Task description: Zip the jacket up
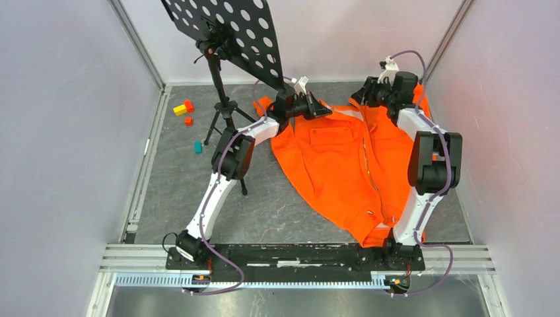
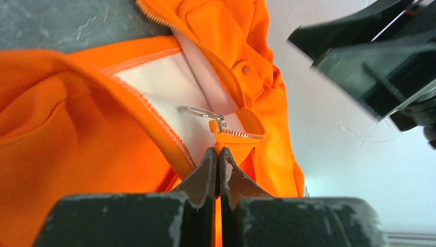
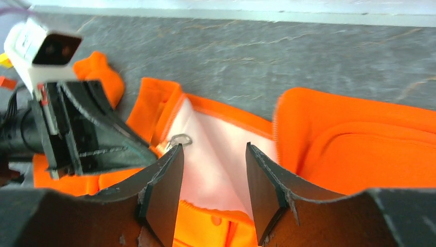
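one orange jacket [image 1: 337, 165] lies on the table [image 1: 277, 205]. at its hem the left gripper [image 2: 218, 154] has its jaws pinched on the jacket's fabric, just below the single ring pull [image 2: 200, 111]. the right gripper [image 3: 213, 154] hangs over the lining at the hem, jaws spread. four small blocks [image 1: 179, 109] sit well left of the jacket.

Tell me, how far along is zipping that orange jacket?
Hardly begun: the zipper pull is still at the bottom of the jacket front. Now the left fingers pinch the fabric just below the zipper pull, with the right fingers open over the hem. Left: joining the two edges at the hem and closing the whole front.
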### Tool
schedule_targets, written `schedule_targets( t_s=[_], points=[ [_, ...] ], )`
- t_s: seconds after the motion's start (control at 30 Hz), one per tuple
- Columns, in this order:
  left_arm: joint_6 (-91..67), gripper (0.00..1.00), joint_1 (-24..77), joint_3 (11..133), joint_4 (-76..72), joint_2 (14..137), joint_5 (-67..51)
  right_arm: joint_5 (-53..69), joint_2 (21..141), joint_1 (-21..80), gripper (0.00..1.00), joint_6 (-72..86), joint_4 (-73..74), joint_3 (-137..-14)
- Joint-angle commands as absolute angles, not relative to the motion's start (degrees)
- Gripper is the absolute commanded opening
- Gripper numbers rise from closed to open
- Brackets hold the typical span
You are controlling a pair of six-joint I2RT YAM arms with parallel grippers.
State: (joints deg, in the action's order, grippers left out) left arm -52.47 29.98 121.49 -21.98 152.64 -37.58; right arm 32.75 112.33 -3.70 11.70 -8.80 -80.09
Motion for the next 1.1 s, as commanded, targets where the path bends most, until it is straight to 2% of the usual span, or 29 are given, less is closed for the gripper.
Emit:
schedule_targets(
  t_s=[0.0, 0.23, 0.43, 0.63, 1.07],
  points=[
    [-51.1, 0.02, 30.0, 117.7, -27.9, 150.2, -38.0, 26.5, 113.6, -5.2, 0.54, 14.2, -5.6, -85.0],
    [-51.3, 0.02, 30.0, 114.7, -28.7, 149.3, -37.5, 23.4, 121.7, -5.4, 0.55, 10.0, -0.1, -94.7],
    [-51.0, 0.02, 30.0, 113.5, -28.5, 149.0, -37.4, 24.6, 127.2, -5.3, 0.50, 8.6, -2.5, -98.9],
    [-51.6, 0.02, 30.0, 115.7, -28.2, 149.9, -37.4, 24.4, 132.5, -4.3, 0.52, 8.7, -4.5, -103.0],
    [-51.9, 0.02, 30.1, 117.0, -28.3, 150.0, -37.7, 15.1, 138.9, -1.2, 0.51, 5.3, -2.5, -108.6]
  ],
)
